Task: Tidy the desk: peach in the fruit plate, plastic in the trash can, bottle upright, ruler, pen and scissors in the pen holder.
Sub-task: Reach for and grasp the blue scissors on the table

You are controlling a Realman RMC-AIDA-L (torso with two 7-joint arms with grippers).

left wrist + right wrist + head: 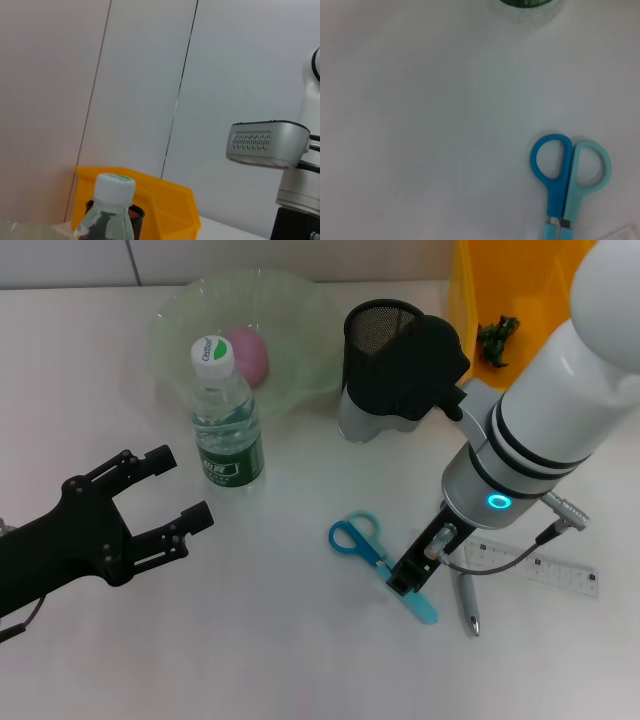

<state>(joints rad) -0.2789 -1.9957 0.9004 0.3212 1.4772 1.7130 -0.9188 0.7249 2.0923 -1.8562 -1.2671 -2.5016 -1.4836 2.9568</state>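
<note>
Nearest to us, our left gripper (178, 498) hovers over bare desk (270, 660) at the left, its two black fingers spread open and holding nothing. Our right gripper (410, 575) is down at the blue scissors (372, 553), its tip over the blade end near the pivot; we cannot tell whether its jaws are open or already closed on the blades. The right wrist view shows the scissors' two handle loops lying flat on the desk, one darker blue, one pale.

Just beside the scissors, to the right, lies the pen (468, 604), and beyond it the clear ruler (535, 565), both still on the desk.

Farther back, the water bottle (225, 420) stands upright near the left gripper, with the peach (247, 353) already in the fruit plate (180, 325) behind it. The black mesh pen holder (385, 360) stands in the middle, and the yellow trash can (520, 280) at the far right holds what looks like a dark scrap of plastic (497, 338).

We judge the scissors pick to be the step in hand. The risks: thin blades lying flat may slip from a grip near the pivot, the scissors could swing and tilt when lifted, and a sweep could knock the pen just beside. A tilted carry could catch the holder's rim and tip it.
</note>
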